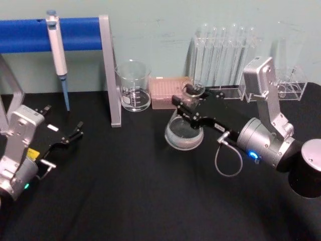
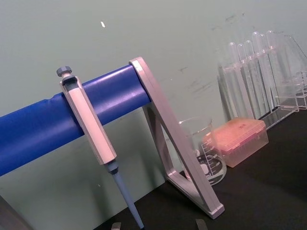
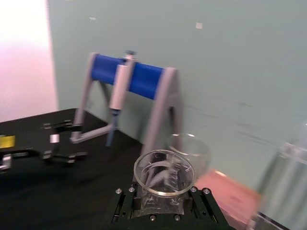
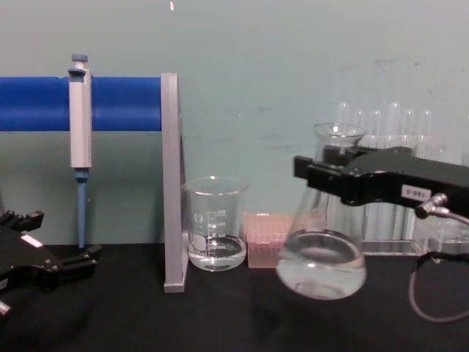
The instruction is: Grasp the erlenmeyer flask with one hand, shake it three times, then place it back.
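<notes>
Over the black table (image 1: 125,201), the right gripper (image 4: 326,172) clamps the flask (image 4: 320,268) by its neck and holds it tilted, to the right of the beaker (image 4: 215,224). The left gripper (image 1: 75,131) hovers over the table's left side, fingers apart and holding nothing.

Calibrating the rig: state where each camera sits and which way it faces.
Head: high, looking down at the table; left hand idle, right hand gripping the erlenmeyer flask.
Chest: low, looking level across the table; both hands enter from the sides.
Left wrist: on the left arm, facing the pipette.
Right wrist: behind the right hand, looking over the flask's mouth.
Shared: head and chest both show the beaker.
</notes>
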Robot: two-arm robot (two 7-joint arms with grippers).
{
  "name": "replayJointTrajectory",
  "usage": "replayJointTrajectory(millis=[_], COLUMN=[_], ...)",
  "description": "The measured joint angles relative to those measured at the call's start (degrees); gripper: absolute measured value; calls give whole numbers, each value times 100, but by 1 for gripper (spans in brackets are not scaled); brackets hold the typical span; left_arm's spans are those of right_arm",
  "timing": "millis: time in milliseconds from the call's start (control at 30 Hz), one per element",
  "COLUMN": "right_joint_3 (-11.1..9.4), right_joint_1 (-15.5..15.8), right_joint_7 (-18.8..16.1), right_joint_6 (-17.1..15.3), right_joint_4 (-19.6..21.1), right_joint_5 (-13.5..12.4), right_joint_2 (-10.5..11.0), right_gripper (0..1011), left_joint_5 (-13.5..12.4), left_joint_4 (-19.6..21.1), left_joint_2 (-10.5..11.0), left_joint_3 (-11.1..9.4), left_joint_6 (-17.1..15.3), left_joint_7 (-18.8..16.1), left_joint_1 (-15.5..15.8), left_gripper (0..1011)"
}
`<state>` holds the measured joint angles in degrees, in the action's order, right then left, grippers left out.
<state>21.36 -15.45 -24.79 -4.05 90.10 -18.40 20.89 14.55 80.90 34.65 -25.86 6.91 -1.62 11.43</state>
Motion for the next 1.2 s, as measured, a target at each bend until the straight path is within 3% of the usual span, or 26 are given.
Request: replayJointTrajectory(millis=[233,800,1200], right_joint_3=[331,815,1077], right_joint_1=[-112,-390,-536], right_joint_7=[-591,-1665,-2071], right_joint_6=[207,576,753], right_joint_4=[30,-45,-87], right_joint_5=[-148,-599,-747], right_joint_2=[210,571,758], right_gripper=[456,456,456], left_joint_5=[0,0,0], left_joint_4=[0,0,0], left_joint_2=[0,0,0], left_joint_3=[0,0,0], left_joint_6=[0,0,0], left_joint_7=[0,0,0], left_joint_1=[0,0,0], left_gripper=[1001,1001,1001])
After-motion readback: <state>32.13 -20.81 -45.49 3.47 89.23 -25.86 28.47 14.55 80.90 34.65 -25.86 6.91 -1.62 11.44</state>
